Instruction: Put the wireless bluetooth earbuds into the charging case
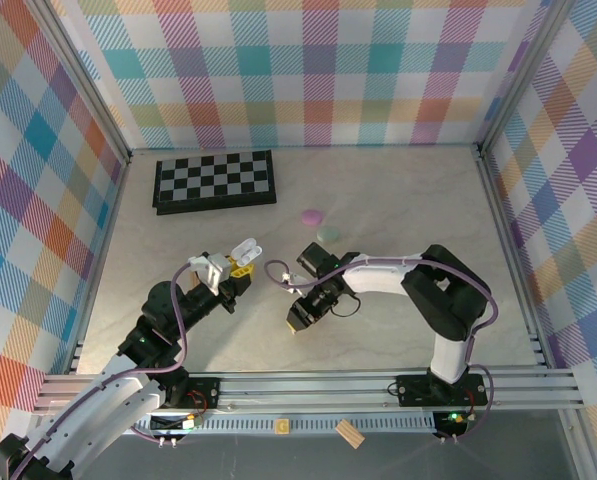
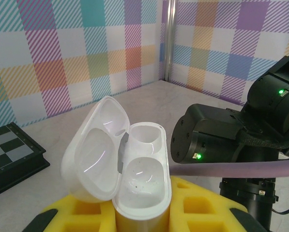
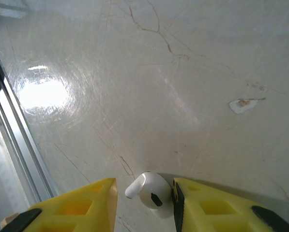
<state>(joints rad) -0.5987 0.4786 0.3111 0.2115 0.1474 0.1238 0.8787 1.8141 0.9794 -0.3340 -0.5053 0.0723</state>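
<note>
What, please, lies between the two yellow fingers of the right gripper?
A single white earbud lies there on the table, as the right wrist view shows.

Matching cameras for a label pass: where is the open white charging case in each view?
Top external: open white plastic charging case, centre-left, below the black-and-white chessboard.
Left wrist: case lower centre, lid swung left.
Right wrist: small white plastic earbud, bottom centre.
Shared landmark: that chessboard, at left wrist's left edge.

The top camera looks steeply down on the table (image 1: 398, 200). The left wrist camera faces the right arm (image 2: 241, 137), and the right wrist camera hugs the tabletop.
</note>
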